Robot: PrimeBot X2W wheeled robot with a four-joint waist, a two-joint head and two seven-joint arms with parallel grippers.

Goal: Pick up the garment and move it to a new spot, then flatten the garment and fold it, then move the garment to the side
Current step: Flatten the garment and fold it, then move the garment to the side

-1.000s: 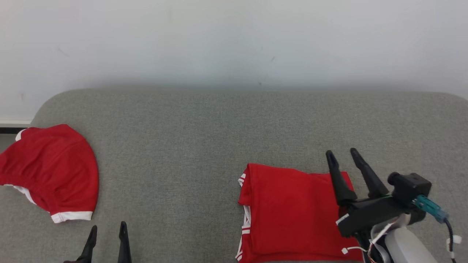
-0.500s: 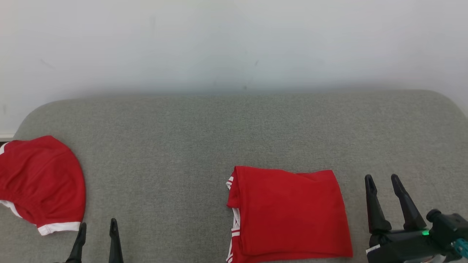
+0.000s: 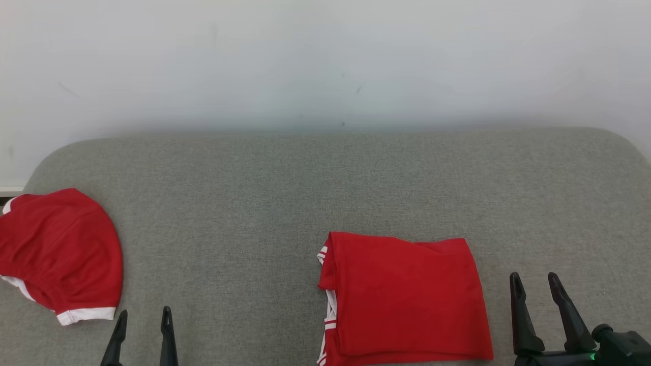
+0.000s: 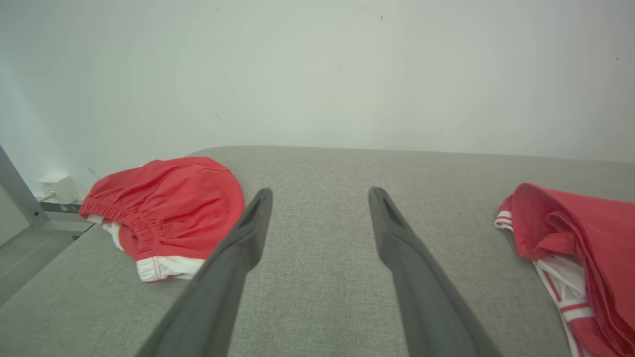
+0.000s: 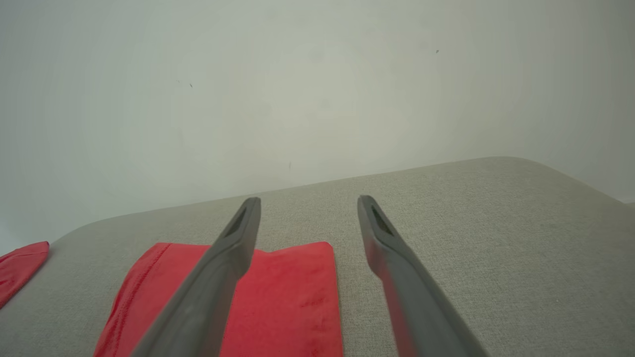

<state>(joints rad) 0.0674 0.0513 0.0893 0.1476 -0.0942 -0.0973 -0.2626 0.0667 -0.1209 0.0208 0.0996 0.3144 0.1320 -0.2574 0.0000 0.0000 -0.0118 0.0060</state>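
A red garment (image 3: 404,297) with white stripes lies folded into a flat rectangle on the grey cushioned surface (image 3: 285,193), right of centre; it is also in the left wrist view (image 4: 575,238) and the right wrist view (image 5: 283,302). My right gripper (image 3: 534,284) stands open at the lower right, just right of the folded garment and apart from it. Its fingers hold nothing. At the lower left, my left gripper (image 3: 143,317) is open and empty, between the two red pieces.
A second red garment (image 3: 58,254) with white trim and an elastic waistband lies bunched at the surface's left edge, also in the left wrist view (image 4: 163,208). A pale wall (image 3: 325,61) runs behind. A white box (image 4: 58,188) sits by the wall at left.
My right gripper has drawn back off the folded garment's right edge to the lower right corner. The head camera has shifted, so the whole scene sits slightly lower and to the left.
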